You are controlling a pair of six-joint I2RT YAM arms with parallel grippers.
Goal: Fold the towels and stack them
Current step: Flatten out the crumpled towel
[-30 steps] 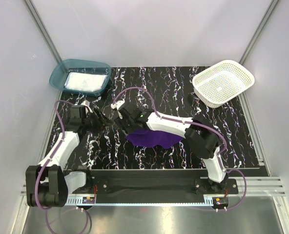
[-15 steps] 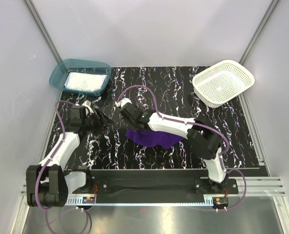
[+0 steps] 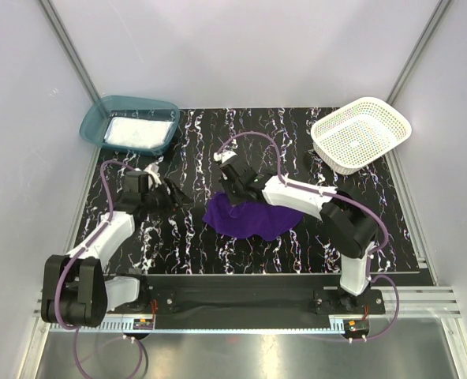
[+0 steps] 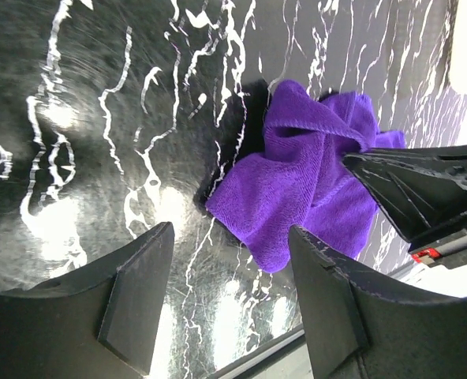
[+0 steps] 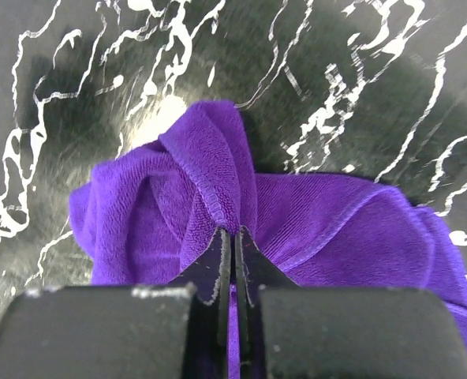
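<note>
The right gripper point(image 5: 233, 237) clamped a raised fold of the purple towel point(image 3: 245, 219), which lay crumpled on the marbled table point(image 3: 375, 213). Left of that towel, the left gripper point(image 4: 232, 237) hung with fingers spread, holding nothing.

The purple towel point(image 5: 328, 229) is soft, napped cloth; the black marbled tabletop point(image 4: 76, 118) looks glossy and smooth.
</note>
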